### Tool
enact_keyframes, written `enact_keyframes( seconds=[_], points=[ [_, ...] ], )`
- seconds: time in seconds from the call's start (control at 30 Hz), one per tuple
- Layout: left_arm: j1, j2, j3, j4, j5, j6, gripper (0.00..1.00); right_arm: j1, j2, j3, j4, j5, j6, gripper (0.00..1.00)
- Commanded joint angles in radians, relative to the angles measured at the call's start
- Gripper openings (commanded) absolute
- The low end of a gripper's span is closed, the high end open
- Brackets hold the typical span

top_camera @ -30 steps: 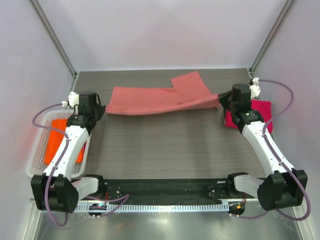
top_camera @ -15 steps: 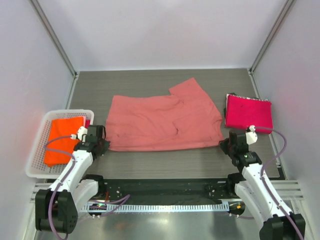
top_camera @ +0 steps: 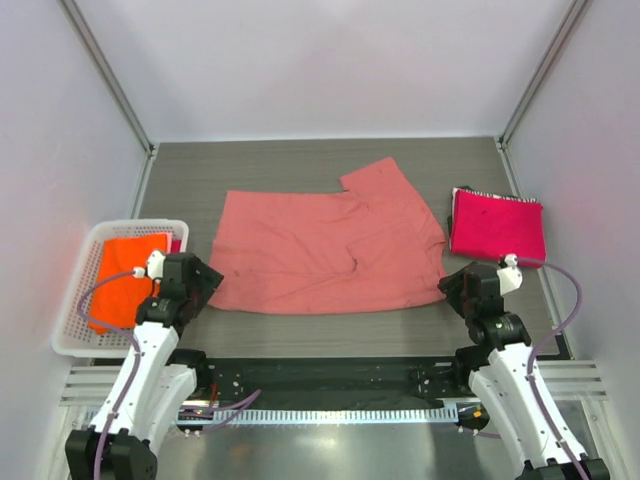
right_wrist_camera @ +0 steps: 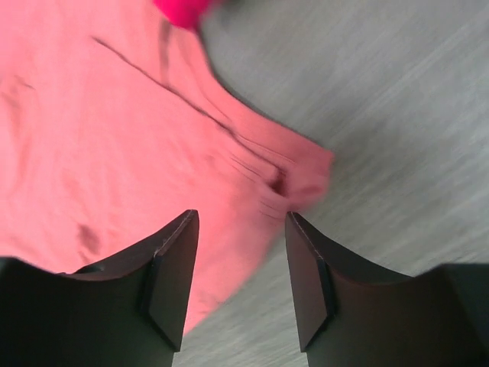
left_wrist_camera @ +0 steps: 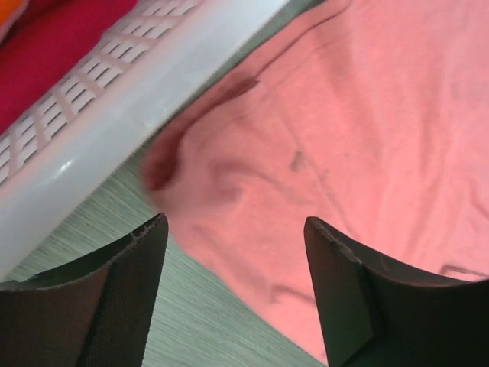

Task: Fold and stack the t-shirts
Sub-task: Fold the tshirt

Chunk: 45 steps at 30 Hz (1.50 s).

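Observation:
A salmon-pink t-shirt (top_camera: 325,248) lies spread flat across the middle of the table. Its near left corner (left_wrist_camera: 229,183) shows in the left wrist view, its near right corner (right_wrist_camera: 298,172) in the right wrist view. My left gripper (top_camera: 205,283) hangs open just above the left corner, holding nothing. Open and empty too, my right gripper (top_camera: 452,290) hovers over the right corner. A folded magenta t-shirt (top_camera: 497,225) rests at the right. A bright orange t-shirt (top_camera: 125,275) lies in the basket.
A white lattice basket (top_camera: 72,322) stands at the near left, its rim (left_wrist_camera: 122,115) close beside my left fingers. A metal rail (top_camera: 330,375) runs along the near edge between the arm bases. Grey walls close in the back and sides.
Both arms dragged the salmon-pink shirt from the back of the table toward the near edge and laid it flat. Both grippers have since opened and let go of its corners.

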Motion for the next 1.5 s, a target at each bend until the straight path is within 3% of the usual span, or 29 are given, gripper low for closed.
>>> enact_keyframes(
  seconds=[0.0,0.1,0.27,0.5,0.7,0.93,1.07,1.17,1.47],
  points=[
    [0.001,-0.076,0.092,-0.104,0.006,0.048,0.75,-0.001,0.035,0.158,0.053,0.046,-0.132,0.55],
    [-0.003,-0.080,0.190,-0.138,0.004,0.101,0.89,-0.001,0.195,0.294,0.122,0.011,-0.271,0.56],
    [-0.003,0.082,0.366,-0.051,0.073,0.210,0.93,-0.001,0.548,0.579,0.174,-0.075,-0.411,0.56],
    [-0.003,0.468,0.607,0.123,0.196,0.353,0.93,-0.009,0.989,0.916,0.222,-0.103,-0.497,0.55],
    [0.001,0.805,0.778,0.175,0.146,0.349,0.91,-0.020,1.374,1.241,0.211,-0.151,-0.524,0.55],
    [0.008,1.123,1.028,0.109,0.086,0.364,0.86,-0.020,1.755,1.637,0.148,-0.212,-0.545,0.65],
    [0.024,1.247,1.132,0.092,0.100,0.373,0.86,-0.021,1.973,1.989,0.035,-0.237,-0.562,0.65],
    [0.033,1.318,1.195,0.071,0.096,0.384,0.86,-0.020,2.103,2.141,0.007,-0.269,-0.570,0.64],
    [0.040,1.436,1.306,0.022,0.076,0.419,0.85,0.006,2.220,2.175,0.048,-0.255,-0.585,0.59]
  ],
)
